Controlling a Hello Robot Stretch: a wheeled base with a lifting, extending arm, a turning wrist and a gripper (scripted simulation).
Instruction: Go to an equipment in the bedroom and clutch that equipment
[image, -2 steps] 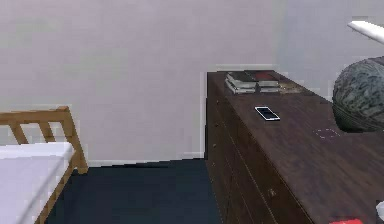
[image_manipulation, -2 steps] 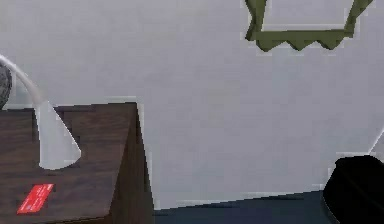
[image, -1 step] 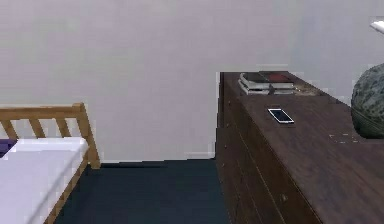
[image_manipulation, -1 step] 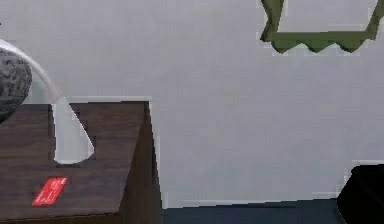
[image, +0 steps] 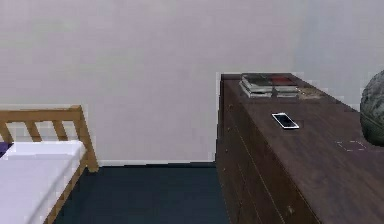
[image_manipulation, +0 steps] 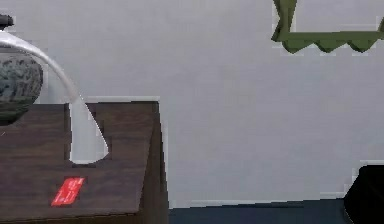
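Forward view: a wooden bed stands at the left. On the dark worktop at the right lie stacked books and a phone. A grey mottled round thing, perhaps the equipment, sits at the right edge.

Arm side view: the grey mottled round thing is on the worktop beside a white curved stand. Nearer lies a red card.

Base beside dresser, facing wall
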